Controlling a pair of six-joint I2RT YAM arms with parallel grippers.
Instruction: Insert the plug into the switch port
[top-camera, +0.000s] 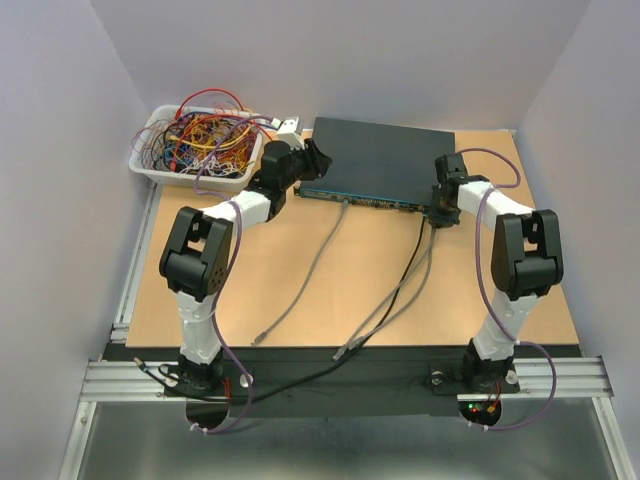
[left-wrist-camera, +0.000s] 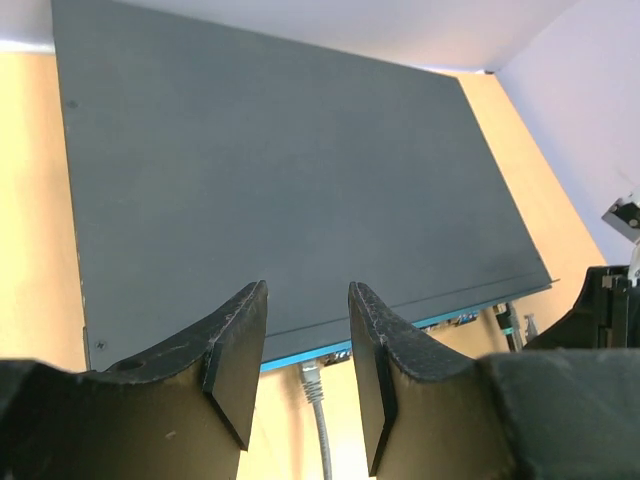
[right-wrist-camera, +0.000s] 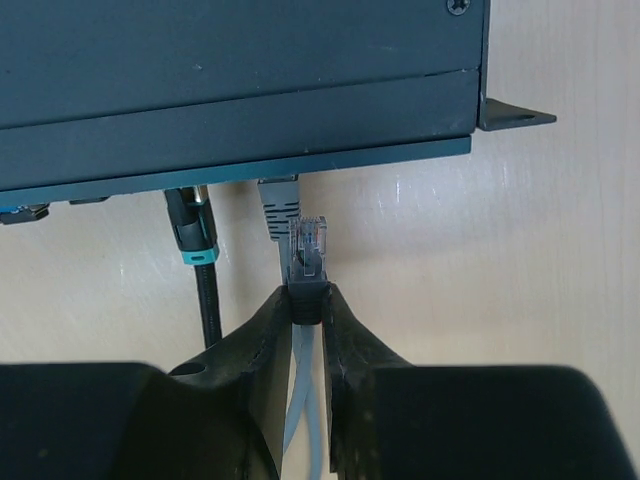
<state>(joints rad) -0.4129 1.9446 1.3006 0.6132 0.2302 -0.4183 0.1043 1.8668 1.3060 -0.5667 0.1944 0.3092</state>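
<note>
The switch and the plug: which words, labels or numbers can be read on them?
None can be read in any view.
The switch: plain top; any marks along its teal front edge are too small.
The plug: no marking visible.

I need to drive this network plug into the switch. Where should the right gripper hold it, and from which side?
Pinch the plug by its dark boot, behind the clear connector, coming from the cable side with a finger on each flank. That leaves the clear tip free, pointing at the switch. The right gripper holds it so now.
</note>
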